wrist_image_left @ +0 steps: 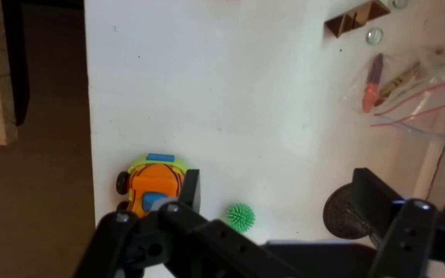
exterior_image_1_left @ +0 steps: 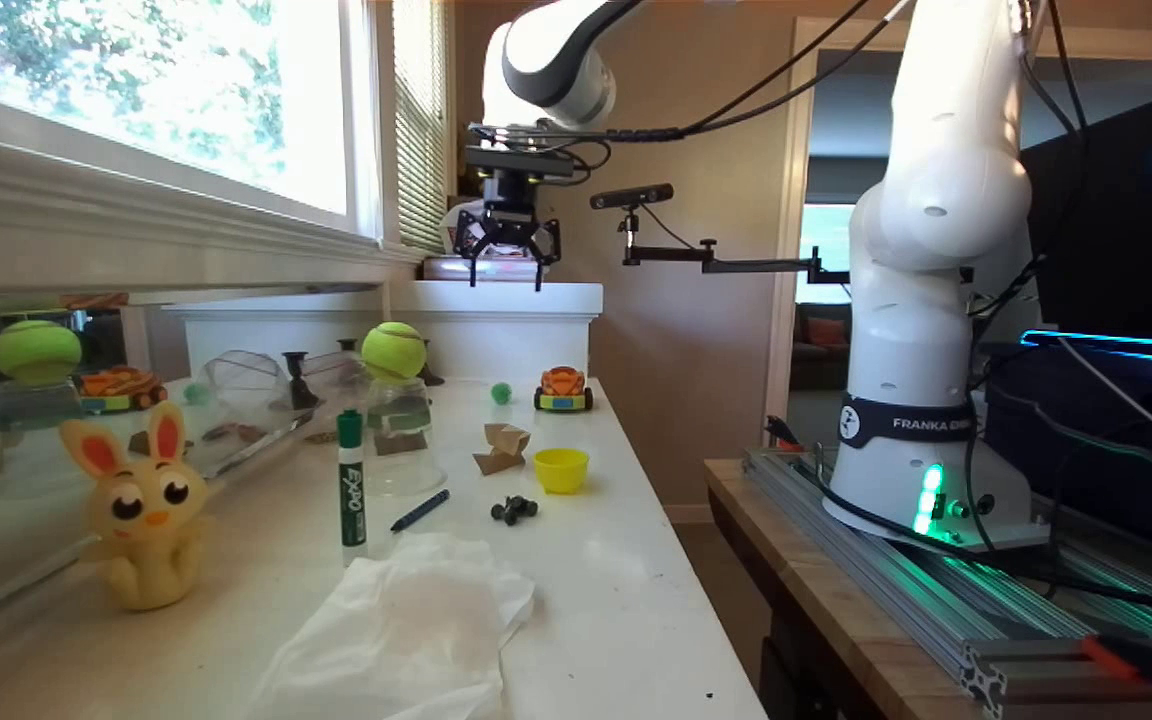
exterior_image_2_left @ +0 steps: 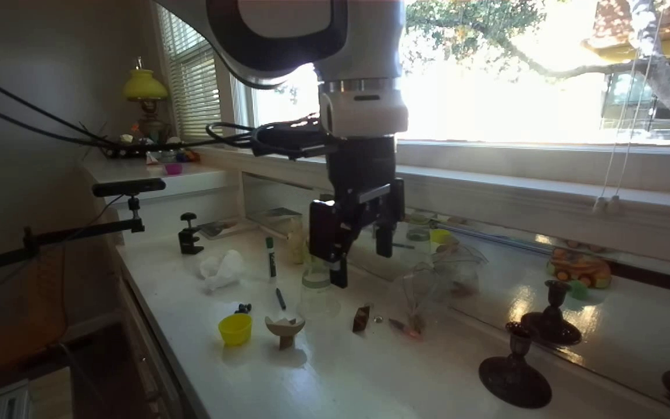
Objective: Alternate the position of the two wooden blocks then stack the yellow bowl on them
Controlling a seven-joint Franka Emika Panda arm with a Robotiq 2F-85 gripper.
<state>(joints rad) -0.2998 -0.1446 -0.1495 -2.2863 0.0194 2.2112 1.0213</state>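
At the left of the worktop [exterior_image_1_left: 626,620], in an exterior view, sits a yellow bunny toy [exterior_image_1_left: 149,510]. To its right, a green-capped marker [exterior_image_1_left: 352,490] stands upright beyond a crumpled white sheet [exterior_image_1_left: 416,630]. Next, a tennis ball [exterior_image_1_left: 394,352] rests on top of a clear cup [exterior_image_1_left: 416,472], with a dark pen [exterior_image_1_left: 420,511] lying near the cup's base. Then come the two wooden blocks [exterior_image_1_left: 506,440], touching; they look stacked, an upper piece with a jagged top over a narrower one, though the small parts are hard to make out. Well above the worktop hangs the hand [exterior_image_1_left: 506,286], its fingers spread wide and holding nothing; in the wrist view a green spiky ball [wrist_image_left: 240,218] shows below, between the two fingers. A small black item [exterior_image_1_left: 514,510] lies near the blocks, toward the white sheet. Just right of the blocks, apart from them, the yellow bowl [exterior_image_1_left: 562,472] stands on the worktop, mouth up. Well beyond the bowl, as far right, an orange toy car [exterior_image_1_left: 564,390] stands close to the worktop's edge.
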